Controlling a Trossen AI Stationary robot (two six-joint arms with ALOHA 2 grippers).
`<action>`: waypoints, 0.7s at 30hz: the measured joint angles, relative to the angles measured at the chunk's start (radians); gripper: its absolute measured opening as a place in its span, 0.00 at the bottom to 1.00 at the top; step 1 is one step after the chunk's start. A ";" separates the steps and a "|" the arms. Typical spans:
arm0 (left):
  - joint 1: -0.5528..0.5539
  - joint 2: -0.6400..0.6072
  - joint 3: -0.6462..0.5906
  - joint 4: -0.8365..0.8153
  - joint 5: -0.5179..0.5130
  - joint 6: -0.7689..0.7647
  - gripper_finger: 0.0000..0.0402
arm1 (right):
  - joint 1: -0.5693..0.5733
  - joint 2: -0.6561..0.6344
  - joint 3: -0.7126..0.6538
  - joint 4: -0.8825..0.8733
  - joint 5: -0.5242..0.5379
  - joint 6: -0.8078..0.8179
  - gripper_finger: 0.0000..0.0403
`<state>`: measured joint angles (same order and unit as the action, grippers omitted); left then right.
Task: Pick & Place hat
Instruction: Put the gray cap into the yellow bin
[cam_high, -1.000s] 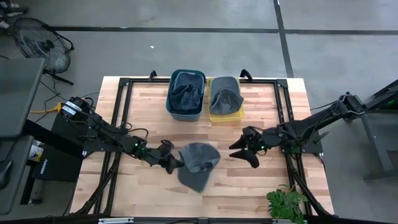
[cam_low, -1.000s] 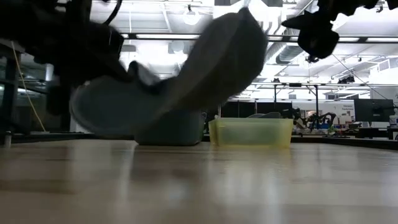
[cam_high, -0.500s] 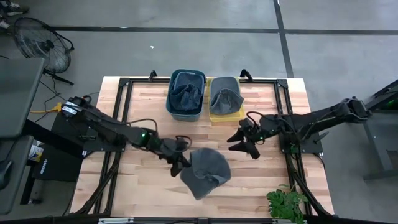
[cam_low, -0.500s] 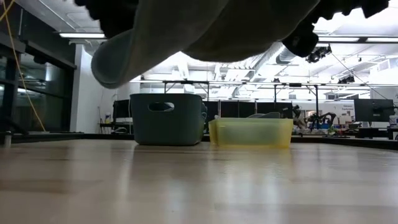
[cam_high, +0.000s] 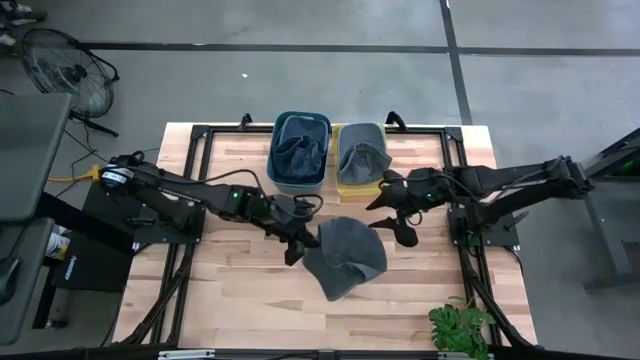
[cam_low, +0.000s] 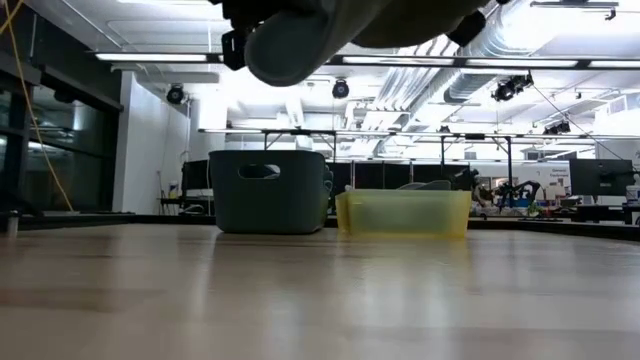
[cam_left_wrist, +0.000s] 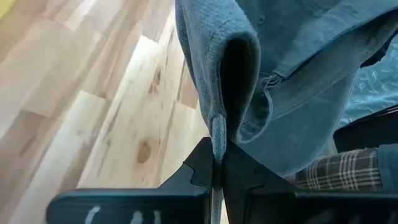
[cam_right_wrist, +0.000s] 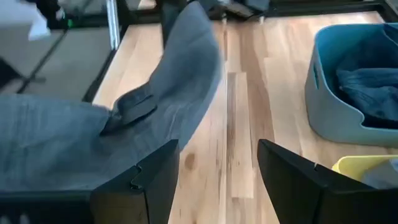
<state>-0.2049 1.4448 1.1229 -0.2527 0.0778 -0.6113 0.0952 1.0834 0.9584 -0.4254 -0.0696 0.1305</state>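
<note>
A grey cloth hat (cam_high: 347, 259) hangs in the air over the table's middle and shows at the top of the low view as the hat (cam_low: 340, 25). My left gripper (cam_high: 303, 243) is at the hat's left side and is shut on it. My right gripper (cam_high: 397, 217) hovers open just right of the hat, nearer the far edge, touching nothing. In the right wrist view the hat (cam_right_wrist: 124, 124) is at the left, with bare table ahead between the right gripper's fingers. A blue bin (cam_high: 300, 152) and a yellow bin (cam_high: 362, 160) stand side by side at the far edge, each with grey cloth inside. My left gripper (cam_left_wrist: 217, 167) pinches a thin edge of the hat (cam_left_wrist: 217, 134) between its two shut fingers, where the cloth folds over into a rolled rim (cam_left_wrist: 219, 59). The fingers come slanting down from the table's left. The hat is lifted clear of the table and extends rightward from the fingers.
The blue bin (cam_low: 270, 190) and yellow bin (cam_low: 405, 212) stand on the wooden table (cam_high: 240, 300) near its far edge. A green plant (cam_high: 460, 328) sits at the near right corner. A fan (cam_high: 65, 70) and a cabinet stand on the floor at left.
My left gripper has carried the hat toward the table's right and somewhat toward the far edge, raising it higher above the table. My right gripper has moved toward the far edge, nearer the yellow bin, staying open.
</note>
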 joint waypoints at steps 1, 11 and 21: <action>0.004 0.000 0.004 -0.006 0.000 0.006 0.02 | -0.001 0.017 0.028 -0.029 0.000 -0.021 0.52; 0.004 0.000 0.006 -0.015 -0.013 0.005 0.02 | -0.032 0.230 0.250 -0.122 -0.105 -0.137 0.52; 0.002 0.000 0.006 -0.036 -0.017 0.001 0.01 | -0.070 0.424 0.377 -0.143 -0.235 -0.188 0.52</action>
<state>-0.2031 1.4448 1.1286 -0.2884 0.0612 -0.6098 0.0250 1.5077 1.3355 -0.5686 -0.3044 -0.0571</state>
